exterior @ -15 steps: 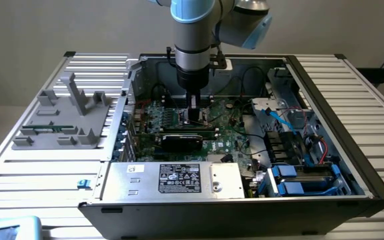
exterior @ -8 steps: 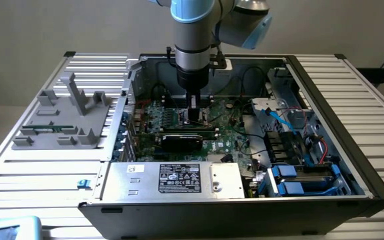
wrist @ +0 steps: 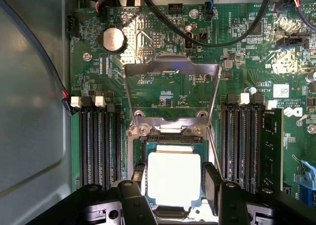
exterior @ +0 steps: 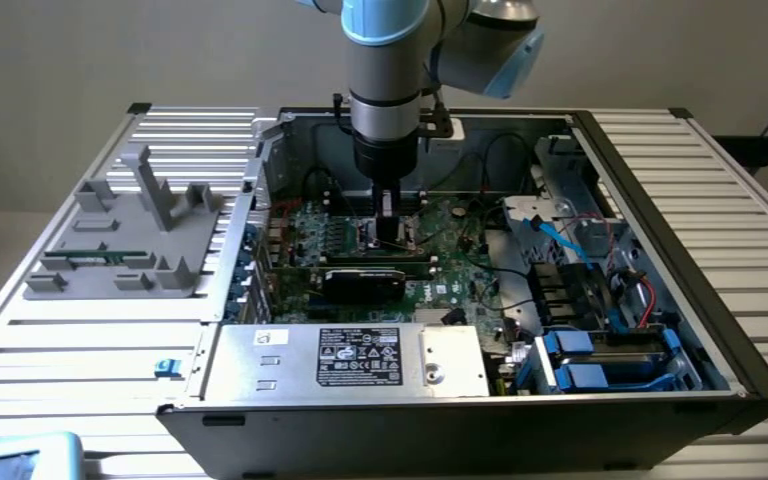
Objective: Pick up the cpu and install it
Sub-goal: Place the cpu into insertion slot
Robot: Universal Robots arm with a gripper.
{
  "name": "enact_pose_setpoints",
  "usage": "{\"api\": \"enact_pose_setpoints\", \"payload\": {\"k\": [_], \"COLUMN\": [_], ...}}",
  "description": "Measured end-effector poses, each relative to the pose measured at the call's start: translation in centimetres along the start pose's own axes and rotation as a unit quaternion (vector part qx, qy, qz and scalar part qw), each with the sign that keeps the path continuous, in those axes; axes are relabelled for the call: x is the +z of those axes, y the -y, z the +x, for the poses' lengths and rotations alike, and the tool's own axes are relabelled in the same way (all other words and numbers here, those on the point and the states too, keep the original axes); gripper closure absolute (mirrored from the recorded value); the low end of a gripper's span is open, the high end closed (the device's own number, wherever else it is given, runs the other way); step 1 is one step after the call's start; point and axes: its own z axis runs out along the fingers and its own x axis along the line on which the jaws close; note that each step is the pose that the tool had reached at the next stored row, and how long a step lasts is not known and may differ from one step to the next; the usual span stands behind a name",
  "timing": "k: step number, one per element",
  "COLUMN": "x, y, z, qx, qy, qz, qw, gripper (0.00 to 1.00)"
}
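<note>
Directly under the claw (wrist: 174, 185), cpu (wrist: 174, 175) at the socket (wrist: 168, 131).

Exterior view: soft, even light from above. The slatted worktop (exterior: 744, 220) is pale and nearly washed out, the inside of the computer case (exterior: 357, 425) is markedly darker, and a mild sheen runs down the arm (exterior: 391, 60). No hard shadows fall anywhere.

Wrist view: strong glare burns the cpu (wrist: 174, 178) top to featureless white. Bright highlights sit on the metal bracket (wrist: 170, 67) and the coin cell (wrist: 112, 39). The case wall (wrist: 29, 111) is dim, with a faint, diffuse reflection.
</note>
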Motion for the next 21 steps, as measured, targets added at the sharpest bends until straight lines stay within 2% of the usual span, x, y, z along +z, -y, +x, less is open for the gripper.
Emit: {"api": "enact_pose_setpoints", "payload": {"k": [21], "x": [0.32], "y": [0.07], "z": [0.20], "qx": [0.000], "qy": [0.0000], "qz": [0.0000], "qw": [1.0000], "gripper": [0.45]}}
